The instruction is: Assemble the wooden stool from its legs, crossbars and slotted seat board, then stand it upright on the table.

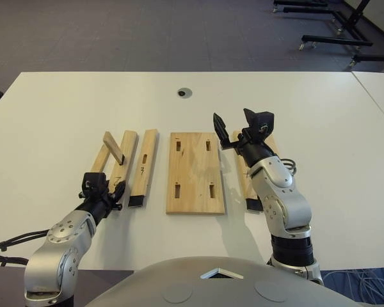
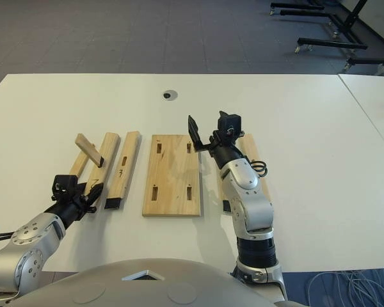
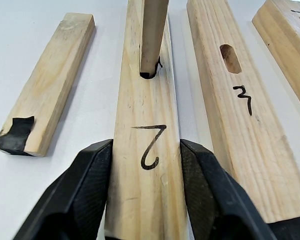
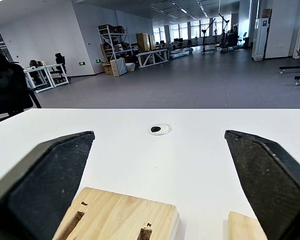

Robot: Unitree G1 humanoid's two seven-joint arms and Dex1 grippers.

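Clamped on leg 2 (image 3: 147, 125) near its close end: left gripper (image 3: 145, 147), one pad flat against each long side. Flat on table (image 1: 320, 115), long axis running straight ahead of that gripper. Just past the pads, seated in the leg's slot with free end up and tilted: crossbar (image 3: 152, 35). Just to that gripper's right and parallel: leg 3 (image 3: 230, 100), slot empty. To its left, a narrow gap between: loose bar (image 3: 50, 85), black tape on the near end. Farther right: board (image 1: 195, 173), flat, all four slots empty. Raised by the board's far right corner: right gripper (image 1: 240, 128), fingers spread wide, holding nothing. Below and behind it, partly under the forearm: two more legs (image 2: 251, 153). By judgement, left arm much nearer the next joint, with leg 3's slot lying sideways from the crossbar, across the long axis.
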